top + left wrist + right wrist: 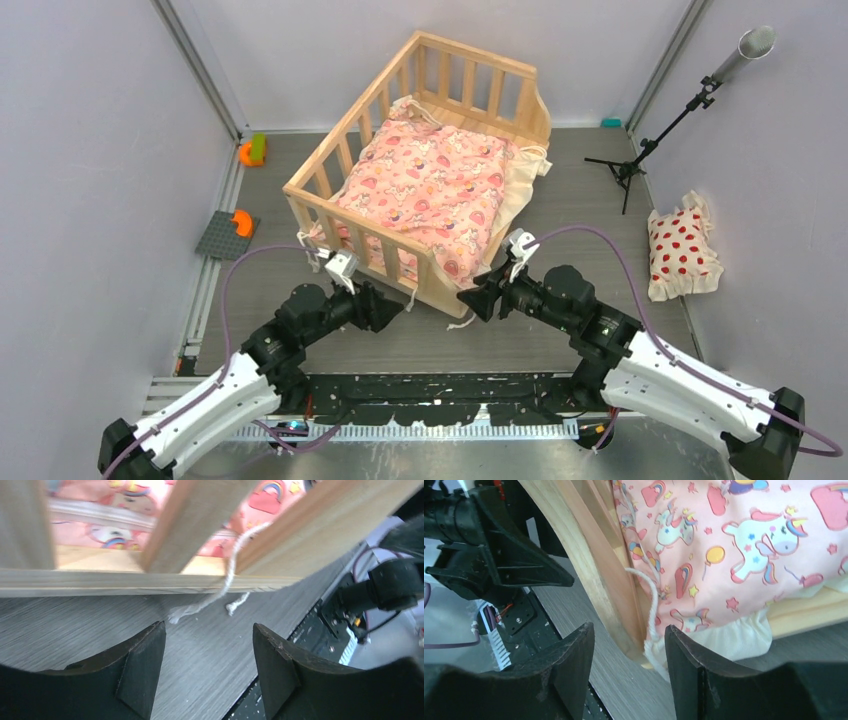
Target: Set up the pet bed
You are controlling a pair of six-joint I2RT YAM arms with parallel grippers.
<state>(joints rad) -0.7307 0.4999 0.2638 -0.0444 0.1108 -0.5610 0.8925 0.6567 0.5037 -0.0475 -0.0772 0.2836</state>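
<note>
Pet bed: light natural wood with slatted rails, upright at the middle of the bench. Turned at an angle, near corner towards the two arms.

Pink cushion: cartoon print, lying inside the pet bed and covering its base. Cream edge spilling out at the right side.

Tie cord: cream, hanging over the bottom rail of the near side, frayed end dangling above the bench. A second length visible in the right wrist view, running down beside the corner post.

Left fingers: apart, nothing between them. Low over the bench, just in front of the near rail, not touching it.

Right fingers: apart, nothing clamped. Close to the near corner post and the cushion's cream frill; contact not discernible.

Spotted pillow: white with red dots, on the bench at the right wall, well apart from the pet bed.

Stand: black tripod with a grey tube, far right.

Orange pieces: two at the left edge, the nearer one on a dark grey plate.
</note>
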